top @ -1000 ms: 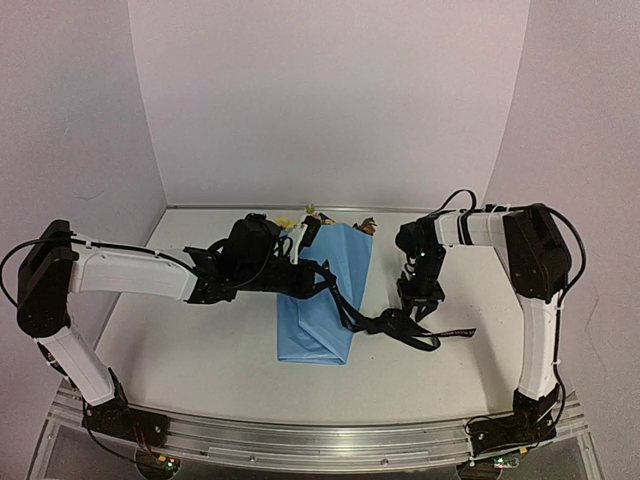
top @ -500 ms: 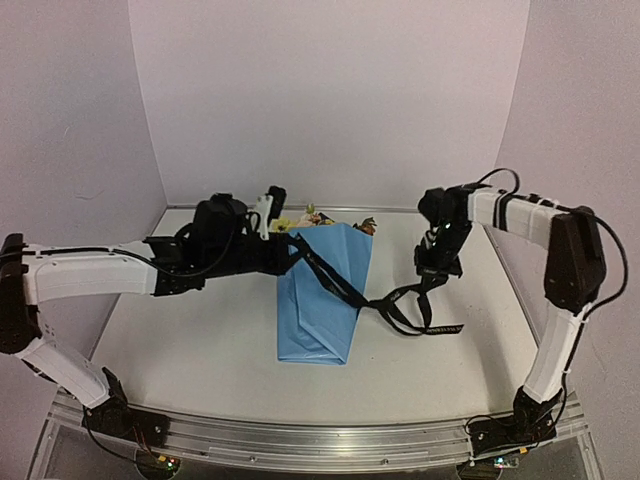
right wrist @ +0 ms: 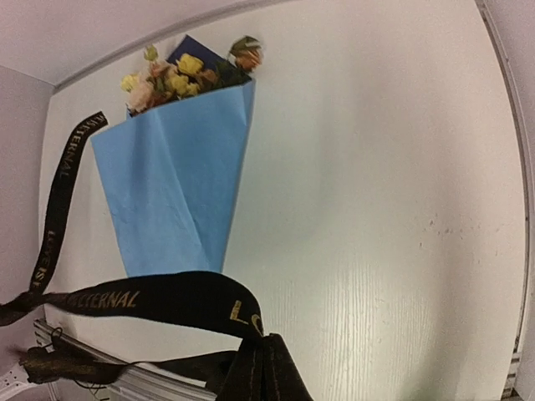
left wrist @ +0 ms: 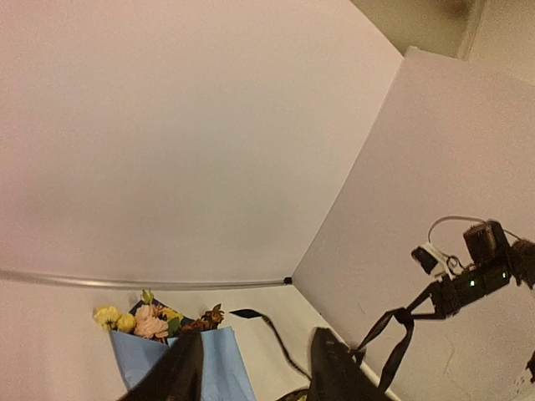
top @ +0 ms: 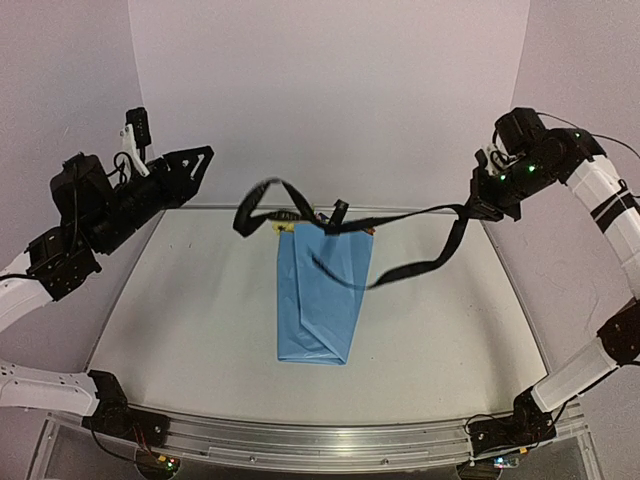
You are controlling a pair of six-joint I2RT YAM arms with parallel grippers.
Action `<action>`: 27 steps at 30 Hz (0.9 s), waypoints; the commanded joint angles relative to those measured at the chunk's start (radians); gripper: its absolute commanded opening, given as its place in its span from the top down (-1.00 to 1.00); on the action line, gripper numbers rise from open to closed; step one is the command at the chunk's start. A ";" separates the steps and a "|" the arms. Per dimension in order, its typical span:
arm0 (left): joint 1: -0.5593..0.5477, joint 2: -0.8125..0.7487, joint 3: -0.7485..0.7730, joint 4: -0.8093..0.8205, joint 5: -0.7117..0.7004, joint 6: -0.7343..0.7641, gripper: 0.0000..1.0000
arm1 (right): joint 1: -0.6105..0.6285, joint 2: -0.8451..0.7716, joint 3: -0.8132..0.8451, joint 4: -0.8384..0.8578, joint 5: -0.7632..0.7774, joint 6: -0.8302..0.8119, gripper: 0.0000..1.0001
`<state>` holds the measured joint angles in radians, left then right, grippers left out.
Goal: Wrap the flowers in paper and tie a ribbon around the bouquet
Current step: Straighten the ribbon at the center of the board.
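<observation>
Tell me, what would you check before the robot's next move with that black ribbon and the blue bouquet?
1. Right tool gripping the ribbon: ok, shut on it.
2. Left tool holding the other end: not ok, jaws apart, that end loose.
3. The ribbon around the bouquet: not ok, it hangs in the air.
4. The paper closed around the flowers: ok, blooms show at the rim.
5. The bouquet lying on the table: ok.

We see matt light-blue paper (right wrist: 180, 180), smooth with crisp fold creases, we read the ribbon (right wrist: 150, 299) as black cloth with pale gold printed lettering, tabletop (right wrist: 376, 209) white, matt, faintly wood-grained, near rail (top: 300, 440) brushed metal
</observation>
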<state>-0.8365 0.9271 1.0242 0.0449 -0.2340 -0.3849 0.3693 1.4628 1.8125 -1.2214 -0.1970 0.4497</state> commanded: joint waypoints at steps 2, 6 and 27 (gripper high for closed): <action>0.003 0.019 -0.127 -0.121 -0.080 -0.127 -0.26 | -0.001 -0.007 -0.094 -0.080 -0.034 -0.022 1.00; 0.003 0.060 -0.178 -0.098 0.039 -0.122 -0.26 | 0.006 -0.011 -0.111 -0.083 -0.071 -0.024 1.00; -0.179 0.922 0.438 -0.368 0.279 -0.118 -0.12 | 0.081 -0.092 -0.283 -0.115 -0.029 -0.085 1.00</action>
<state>-0.9730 1.7106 1.3036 -0.2154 0.1330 -0.4769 0.4442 1.4386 1.5684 -1.3376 -0.2553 0.3838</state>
